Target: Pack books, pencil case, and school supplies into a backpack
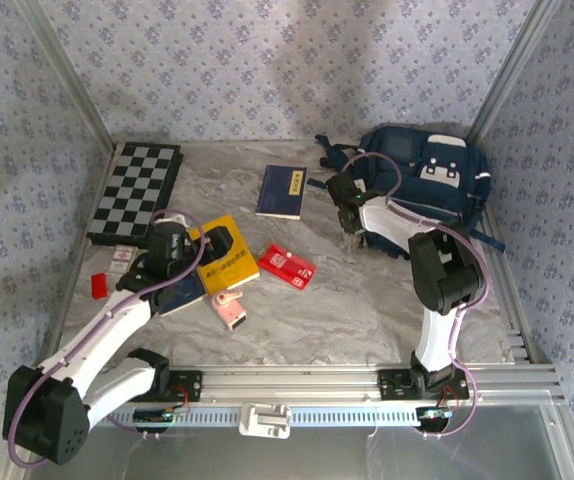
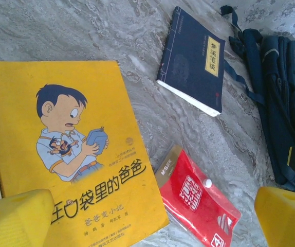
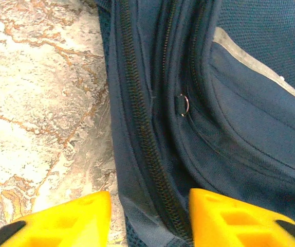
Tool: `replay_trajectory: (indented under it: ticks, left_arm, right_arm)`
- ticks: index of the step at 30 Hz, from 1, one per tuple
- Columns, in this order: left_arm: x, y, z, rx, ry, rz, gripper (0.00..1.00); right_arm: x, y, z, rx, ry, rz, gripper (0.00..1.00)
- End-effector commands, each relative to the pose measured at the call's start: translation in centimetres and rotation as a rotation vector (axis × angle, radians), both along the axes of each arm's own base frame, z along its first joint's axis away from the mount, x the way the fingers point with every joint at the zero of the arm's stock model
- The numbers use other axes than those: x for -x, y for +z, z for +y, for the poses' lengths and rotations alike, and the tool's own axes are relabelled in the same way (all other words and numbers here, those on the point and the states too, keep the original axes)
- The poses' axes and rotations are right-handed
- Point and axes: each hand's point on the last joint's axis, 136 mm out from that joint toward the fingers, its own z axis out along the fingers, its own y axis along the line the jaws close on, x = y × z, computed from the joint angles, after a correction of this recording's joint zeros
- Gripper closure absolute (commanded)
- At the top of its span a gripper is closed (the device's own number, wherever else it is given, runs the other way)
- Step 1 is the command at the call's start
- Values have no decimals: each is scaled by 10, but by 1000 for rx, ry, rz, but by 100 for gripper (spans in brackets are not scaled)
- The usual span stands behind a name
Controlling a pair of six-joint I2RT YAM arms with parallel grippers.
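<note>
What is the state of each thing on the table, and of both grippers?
Backpack: lying flat, near zip looks shut.
Yellow book: closed, face up.
Navy book: closed, face up.
Pencil case: lying flat, outside the backpack.
Pink gadget: lying loose, outside the backpack.
Board: lying flat.
Left gripper: open, above the yellow book.
Right gripper: jaws astride the backpack's zip; grip unclear.
</note>
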Motion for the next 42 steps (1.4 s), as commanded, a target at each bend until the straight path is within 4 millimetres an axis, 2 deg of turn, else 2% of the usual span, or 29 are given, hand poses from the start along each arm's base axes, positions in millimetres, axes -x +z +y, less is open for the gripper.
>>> replay_trajectory:
  ticks: [1,4,6,9,12,16,20,23,25,32,34,36,37,41,42]
  left_arm:
    - [1,17,-1,-6,-16,-28,0]
    - [2,17,-3,8,-18,-24,0]
    - [1,17,-6,29,-23,-24,0]
    - [-3,17,-11,49,-32,-21,0]
    - [-7,15,-17,64,-42,-13,0]
    - [-12,9,-22,65,-49,10,0]
    - [-12,5,-23,54,-54,23,0]
    - [-11,6,-22,43,-57,31,0]
    - [-9,6,-21,35,-58,34,0]
    - [-1,9,-15,7,-57,54,0]
    - [1,12,-16,4,-65,54,0]
    - [3,13,-15,3,-68,53,0]
    - [4,14,-15,3,-72,55,0]
    - [7,16,-19,21,-95,56,0]
    - [8,16,-20,27,-100,60,0]
  right_arm:
    - [0,10,-6,38,-33,-6,47]
    - [0,15,-19,81,-58,2,38]
    - [-2,9,-24,82,-58,22,32]
    - [-3,-5,-37,84,-89,75,31]
    - [-4,-17,-41,83,-92,112,34]
    - [-4,-26,-35,86,-69,135,51]
    - [-1,-27,-14,38,-26,129,74]
    - [3,-24,12,-7,10,118,88]
    - [8,-22,32,-34,24,111,93]
    - [28,-5,120,-103,83,46,95]
    - [32,4,141,-136,98,23,91]
    - [34,14,152,-155,106,7,82]
    - [34,21,154,-151,105,-4,73]
    - [41,52,139,-132,89,-45,47]
    - [45,60,133,-135,84,-55,44]
